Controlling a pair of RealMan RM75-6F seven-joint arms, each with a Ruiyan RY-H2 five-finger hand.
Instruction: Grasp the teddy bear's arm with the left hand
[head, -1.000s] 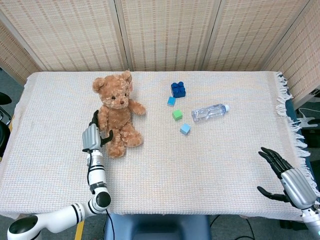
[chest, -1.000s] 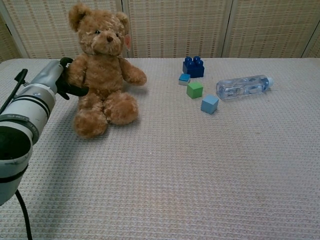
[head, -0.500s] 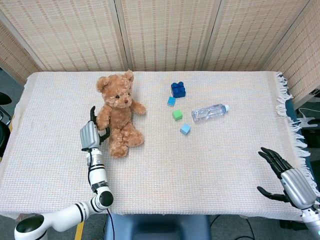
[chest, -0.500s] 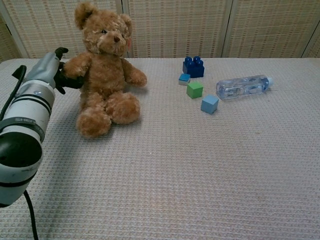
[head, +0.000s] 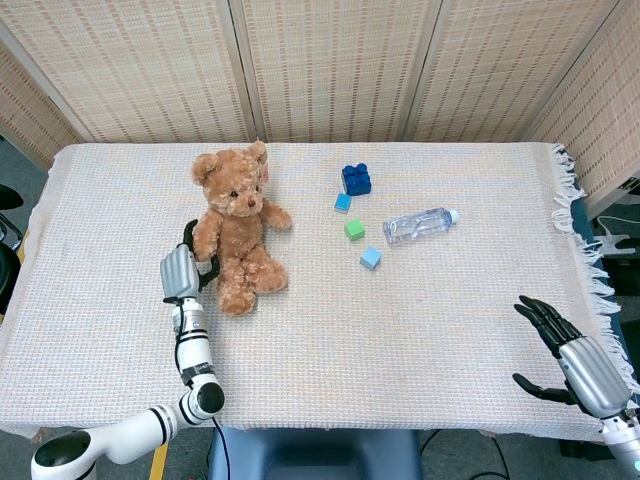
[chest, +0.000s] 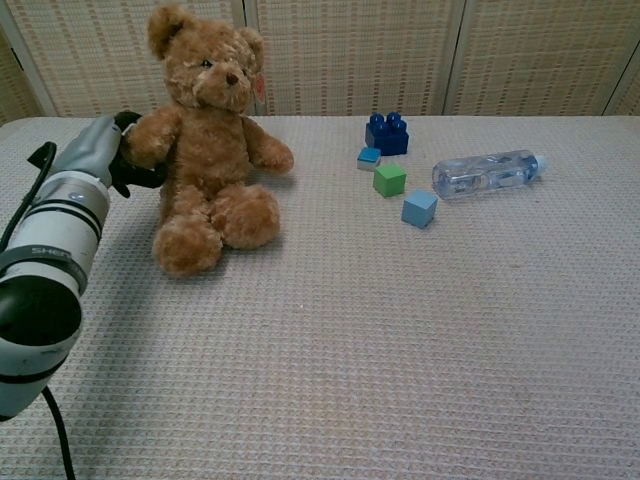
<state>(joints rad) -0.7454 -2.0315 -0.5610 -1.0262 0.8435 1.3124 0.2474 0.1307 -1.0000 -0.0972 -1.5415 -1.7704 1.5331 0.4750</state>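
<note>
Fingers (chest: 138, 176) of the left hand (head: 180, 272) are curled round the bear's arm (chest: 148, 141), so the arm looks held, though how tight the hold is cannot be told. It looks like the grasp is the step being done now, and it seems almost finished. The next move, I think, calls for a firm squeeze and a small test lift, gently, so the soft arm does not slip out. Going from big to small: the table (head: 450, 320) has a pale cloth on it. The bear (head: 237, 230) sits up on the left part of the table, facing forward, with its legs out in front. The left arm reaches up from the near edge of the table, and the hand is just beside the bear, on the bear's own right side. The right hand (head: 578, 362) is held well above the table at the near right corner, well apart from everything, with its fingers spread and nothing in them. A bottle (head: 420, 224) lies on its side near the middle. A blue brick (head: 356, 178) and small blocks (head: 355, 229) sit between the bear and the bottle.
</note>
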